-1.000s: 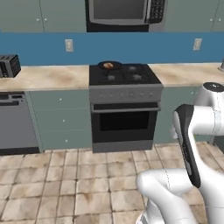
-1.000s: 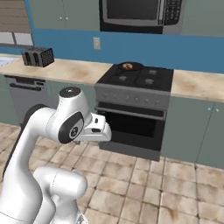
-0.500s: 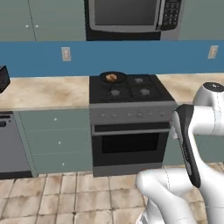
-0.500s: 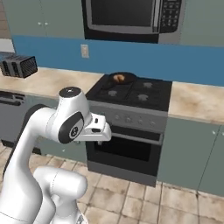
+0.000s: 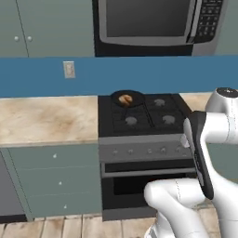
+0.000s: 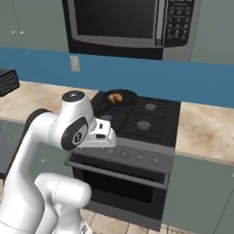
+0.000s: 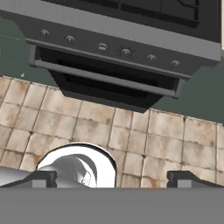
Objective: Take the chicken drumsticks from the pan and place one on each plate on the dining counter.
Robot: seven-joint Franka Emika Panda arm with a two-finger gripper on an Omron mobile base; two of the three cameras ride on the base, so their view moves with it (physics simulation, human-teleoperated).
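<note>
Claw [image 7: 112,178] spread fully wide, holding and touching nothing; its two dark tips hang above tiled floor [image 7: 144,140] in front of the stove [image 5: 142,153], pointing down at the oven door [image 7: 109,78]. Pan [image 5: 127,98] sits on the stove's rear-left burner, w/ one orange-brown drumstick [image 5: 124,99] visible inside; can't tell if a second lies there. Microwave [image 5: 155,23] hangs above the stove; beige bench [image 5: 46,120] runs left of it. Vs. a second ago: base has driven closer, so stove and pan appear larger and nearer; arm pose looks unchanged, claw just as wide.
</note>
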